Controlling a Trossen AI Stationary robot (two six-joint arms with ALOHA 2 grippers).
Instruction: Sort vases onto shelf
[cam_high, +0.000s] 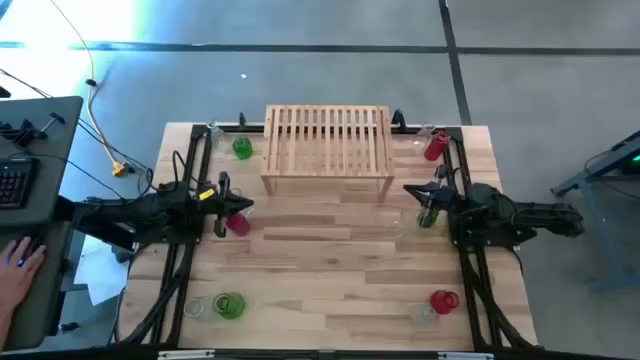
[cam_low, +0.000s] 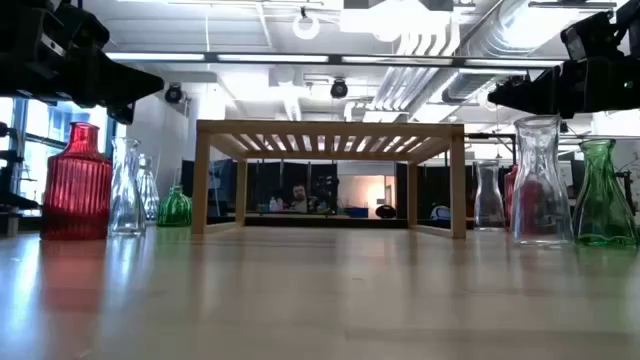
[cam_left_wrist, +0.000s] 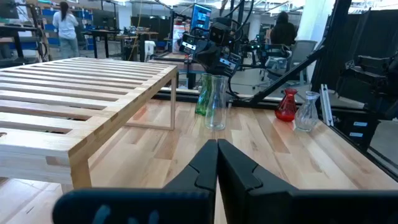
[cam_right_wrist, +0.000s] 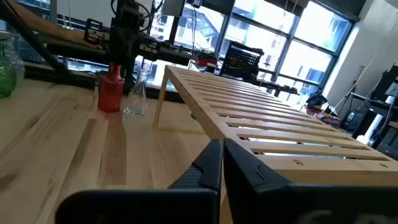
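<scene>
The shelf (cam_high: 327, 148), a low light-wood slatted rack, stands on its legs at the table's far middle with nothing on top. Small glass vases stand upright in groups on the table: a red one (cam_high: 237, 223) and a clear one below my left gripper (cam_high: 241, 206), a green one (cam_high: 428, 213) and a clear one (cam_left_wrist: 216, 102) below my right gripper (cam_high: 411, 190). Both grippers hover above the table, shut and holding nothing, fingers (cam_left_wrist: 217, 158) (cam_right_wrist: 222, 158) pointing toward the middle.
More vases stand at the corners: green (cam_high: 242, 148) far left, red (cam_high: 436, 147) far right, green (cam_high: 229, 305) near left, red (cam_high: 444, 300) near right, each with a clear one beside it. A person's hand (cam_high: 20, 255) rests on a desk left of the table.
</scene>
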